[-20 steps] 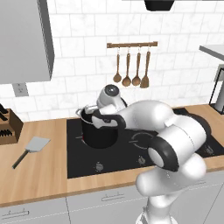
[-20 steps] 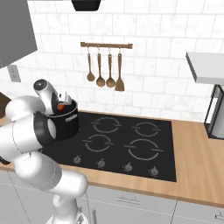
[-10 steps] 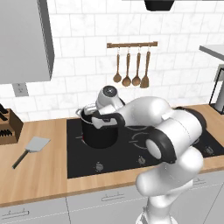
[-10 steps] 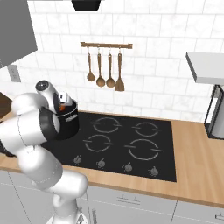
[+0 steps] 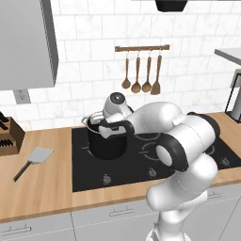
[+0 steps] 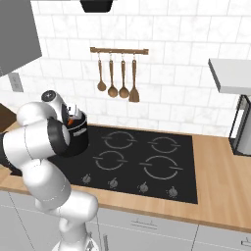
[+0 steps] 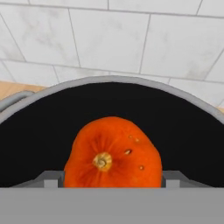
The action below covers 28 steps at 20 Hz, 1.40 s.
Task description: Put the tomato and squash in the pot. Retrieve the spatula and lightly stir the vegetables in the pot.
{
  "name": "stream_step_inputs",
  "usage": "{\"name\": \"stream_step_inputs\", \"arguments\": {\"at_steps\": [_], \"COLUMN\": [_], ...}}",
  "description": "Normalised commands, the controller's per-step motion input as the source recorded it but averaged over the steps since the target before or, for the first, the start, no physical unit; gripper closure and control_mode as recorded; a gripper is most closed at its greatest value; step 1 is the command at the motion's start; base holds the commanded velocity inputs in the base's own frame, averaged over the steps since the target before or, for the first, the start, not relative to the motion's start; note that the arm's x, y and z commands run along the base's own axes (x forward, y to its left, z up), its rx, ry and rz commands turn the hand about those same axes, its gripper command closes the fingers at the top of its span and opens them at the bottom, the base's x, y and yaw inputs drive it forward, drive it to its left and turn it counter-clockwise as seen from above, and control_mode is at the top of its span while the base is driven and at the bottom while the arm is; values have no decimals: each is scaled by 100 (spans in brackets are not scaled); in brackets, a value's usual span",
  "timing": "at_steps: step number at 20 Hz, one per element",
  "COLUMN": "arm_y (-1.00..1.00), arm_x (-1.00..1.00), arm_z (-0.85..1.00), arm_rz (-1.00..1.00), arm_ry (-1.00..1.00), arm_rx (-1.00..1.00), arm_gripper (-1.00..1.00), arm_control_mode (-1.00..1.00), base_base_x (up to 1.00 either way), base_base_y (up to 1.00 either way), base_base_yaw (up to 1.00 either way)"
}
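The squash (image 7: 113,153), orange-red with a small yellowish stem facing the camera, sits between the two grey fingertips (image 7: 48,179) in the hand view, one tip at each side of it and both against its skin; the gripper (image 7: 112,181) is spread wide and clamped on the squash, holding it over the mouth of the pot (image 7: 109,85), whose grey rim arcs above it and whose black inside fills the background; a small grey loop handle shows at the pot's left edge in that view.

From the left base view the pot (image 5: 107,143) stands on the rear left burner of the black cooktop (image 5: 141,164); the arm's wrist bends over the pot's rim from the right and hides the fingers there. From the right base view a speck of orange-red shows at the gripper (image 6: 72,119) just above the pot (image 6: 78,137).

The spatula (image 5: 34,159) lies flat on the wooden counter (image 5: 37,188) left of the cooktop, well apart from the pot, blade toward the wall; a knife block (image 5: 7,135) stands behind it; wooden spoons (image 5: 141,73) hang from a rail on the tiled wall.
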Motion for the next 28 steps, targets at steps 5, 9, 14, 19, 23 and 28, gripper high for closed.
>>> {"name": "stream_step_inputs", "arguments": {"at_steps": [5, 9, 14, 19, 23, 28], "arm_y": [2, 0, 0, 0, 0, 3], "arm_x": [0, 0, 0, 0, -5, -21], "arm_z": [0, 0, 0, 18, 53, 60], "arm_rz": [0, 0, 0, -3, -4, -7], "arm_ry": [0, 0, 0, 1, 0, 0], "arm_rx": [-1, 0, 0, 0, 0, 0], "arm_gripper": [-100, -100, -100, -100, -100, -100], "arm_control_mode": [-100, -100, -100, -100, -100, -100], "base_base_x": [0, 0, 0, 0, 0, 0], "base_base_y": [0, 0, 0, 0, 0, 0], "base_base_yaw": [0, 0, 0, 0, 0, 0]}}
